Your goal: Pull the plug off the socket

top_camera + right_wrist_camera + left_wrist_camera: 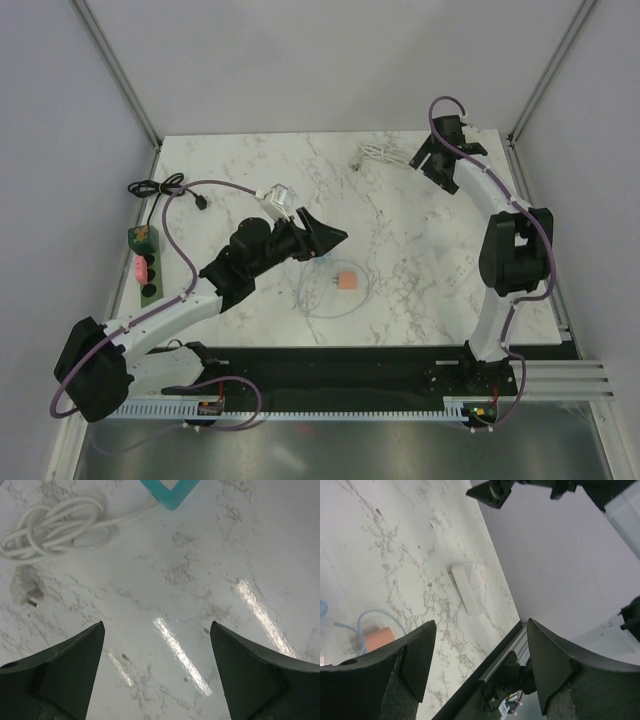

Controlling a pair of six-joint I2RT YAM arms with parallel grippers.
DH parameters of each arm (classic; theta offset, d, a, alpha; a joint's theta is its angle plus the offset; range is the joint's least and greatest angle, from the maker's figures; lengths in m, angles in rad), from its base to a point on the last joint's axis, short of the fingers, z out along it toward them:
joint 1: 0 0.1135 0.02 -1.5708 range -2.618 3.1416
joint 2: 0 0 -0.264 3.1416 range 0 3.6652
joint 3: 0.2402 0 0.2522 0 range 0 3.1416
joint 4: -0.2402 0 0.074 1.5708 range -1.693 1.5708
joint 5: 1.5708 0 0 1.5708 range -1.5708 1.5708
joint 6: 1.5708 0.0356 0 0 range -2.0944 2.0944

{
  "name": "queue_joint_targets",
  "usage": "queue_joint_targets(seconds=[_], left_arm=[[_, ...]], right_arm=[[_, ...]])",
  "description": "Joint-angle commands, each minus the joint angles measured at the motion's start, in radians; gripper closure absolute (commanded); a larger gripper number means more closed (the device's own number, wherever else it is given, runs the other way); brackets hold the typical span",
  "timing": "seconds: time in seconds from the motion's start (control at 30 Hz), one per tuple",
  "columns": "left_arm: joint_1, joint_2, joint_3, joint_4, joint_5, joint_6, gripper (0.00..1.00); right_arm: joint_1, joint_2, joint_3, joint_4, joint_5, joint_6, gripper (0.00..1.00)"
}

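Along the left edge of the marble-patterned desk (400,215) lies the green socket strip (146,262). Its long axis runs near to far, parallel with that edge. A pink-red block (140,270), apparently the plug, sits on the strip's upper face about midway along. It is too small here to show its prongs or which outlet it fills. Just beyond the strip's far end a thin black cord (152,188) is bunched in loops, and one end trails right to a small dark plug head.

Both claws are well apart from the strip. The left claw (332,238) hangs over the middle of the desk, pointing right. Its matte black, wedge-shaped fingers (417,660) are spread wide with nothing between them. Just near of it lies a squarish orange block (345,280), ringed by a loop of pale blue cable (310,300). A flat white oblong piece (467,595) with rounded corners lies on the marble farther right. A small clear-and-white piece (278,197) is mounted on the left arm's wrist.

The right claw (422,158) is at the far right corner, its dark fingers (60,670) wide apart over bare, glossy marble and holding nothing. Just left of it a white cable (378,152) is tied in a loose coil. The right wrist view shows one end of the cable carrying a white plug with a metal tip. The other end runs into a teal-edged square piece (170,491) at the top of that view.
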Motion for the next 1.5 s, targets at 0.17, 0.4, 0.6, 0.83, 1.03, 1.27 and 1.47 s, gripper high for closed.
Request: queue_joint_targets(seconds=[0.17, 0.4, 0.6, 0.83, 1.03, 1.27, 1.47], left_arm=[[-0.078, -0.072, -0.038, 0.014, 0.033, 0.003, 0.21], [-0.096, -0.127, -0.044, -0.019, -0.003, 0.067, 0.21], [-0.121, -0.138, -0.038, -0.034, -0.021, 0.101, 0.20], [-0.141, -0.119, -0.037, -0.034, -0.036, 0.121, 0.20], [-0.141, -0.121, -0.043, -0.022, -0.038, 0.122, 0.19], [-0.144, -0.110, -0.049, -0.008, -0.030, 0.115, 0.19], [-0.144, -0.110, -0.051, -0.005, -0.035, 0.122, 0.19]], right_arm=[[-0.003, 0.278, 0.311, -0.054, 0.253, 0.159, 0.09], [-0.004, 0.495, 0.531, -0.051, 0.365, 0.109, 0.08], [-0.008, 0.609, 0.654, -0.029, 0.400, 0.101, 0.06], [-0.011, 0.641, 0.669, 0.026, 0.469, 0.080, 0.07], [-0.024, 0.686, 0.690, 0.035, 0.488, 0.008, 0.11], [-0.040, 0.724, 0.726, 0.055, 0.442, -0.025, 0.11], [-0.043, 0.743, 0.735, 0.051, 0.448, -0.048, 0.27]])
